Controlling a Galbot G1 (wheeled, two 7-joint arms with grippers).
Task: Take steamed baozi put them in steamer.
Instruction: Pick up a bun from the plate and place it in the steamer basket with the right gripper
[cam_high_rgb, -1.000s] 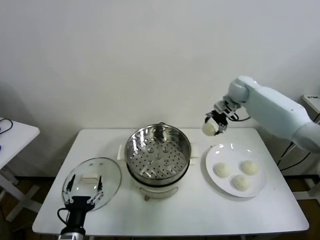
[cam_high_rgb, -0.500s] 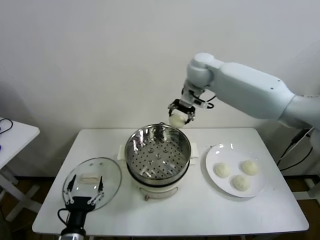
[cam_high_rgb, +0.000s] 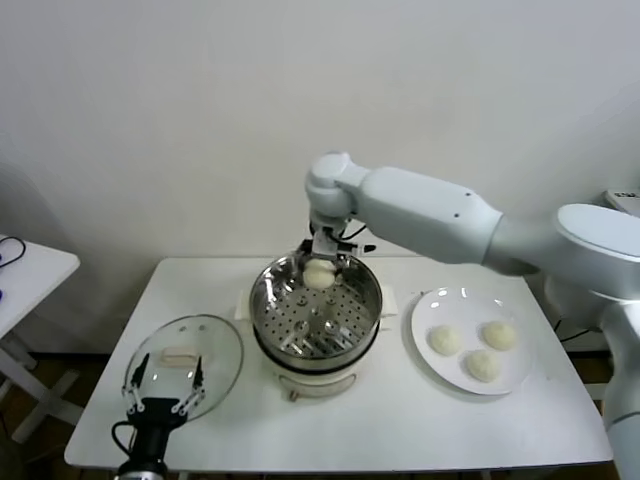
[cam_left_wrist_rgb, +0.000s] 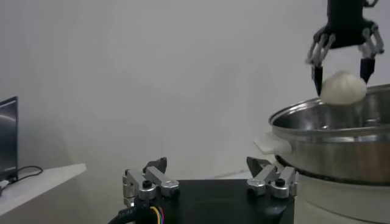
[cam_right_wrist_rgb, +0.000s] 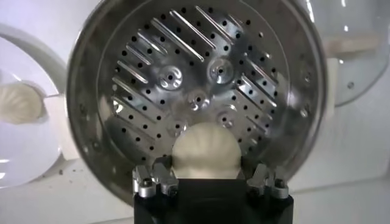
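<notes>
My right gripper (cam_high_rgb: 320, 268) is shut on a cream-white baozi (cam_high_rgb: 318, 275) and holds it over the far rim of the steel steamer (cam_high_rgb: 266, 317). The right wrist view shows that baozi (cam_right_wrist_rgb: 206, 153) between the fingers, above the bare perforated tray (cam_right_wrist_rgb: 201, 79). The left wrist view shows the right gripper (cam_left_wrist_rgb: 340, 72) with the baozi (cam_left_wrist_rgb: 343, 87) just above the steamer's rim (cam_left_wrist_rgb: 317, 128). Three more baozi (cam_high_rgb: 444, 340) lie on the white plate (cam_high_rgb: 428, 310) to the right. My left gripper (cam_high_rgb: 160, 385) is open and empty at the table's front left.
The round glass lid (cam_high_rgb: 215, 345) with a white handle lies flat left of the steamer, just behind my left gripper. A small white side table (cam_high_rgb: 30, 270) stands at the far left. The white wall is close behind the table.
My right arm has swung left from beside the plate, carrying the baozi, and lowered it to just over the steamer's far rim. The left arm has not moved.
</notes>
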